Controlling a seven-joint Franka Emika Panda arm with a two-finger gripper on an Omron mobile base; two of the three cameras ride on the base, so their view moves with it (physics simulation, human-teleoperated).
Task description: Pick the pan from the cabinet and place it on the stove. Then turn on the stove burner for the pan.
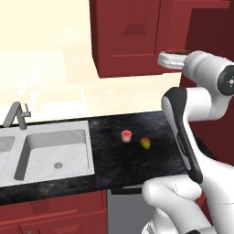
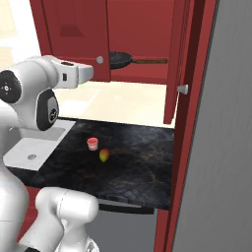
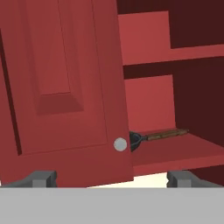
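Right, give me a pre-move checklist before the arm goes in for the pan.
1. Fingers spread apart, nothing between them: ok.
2. Pan sits on the cabinet's lower shelf: ok.
3. Wooden handle exposed for a grasp: ok.
4. Path clear: not ok, the left door with its knob covers most of the pan in the hand view.
5. Right door swung open: ok.
6. Stove burner free: cannot tell.

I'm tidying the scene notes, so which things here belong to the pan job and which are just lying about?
Job: pan, cabinet, stove.
Lying about: pink cup, mango, sink, faucet, counter.
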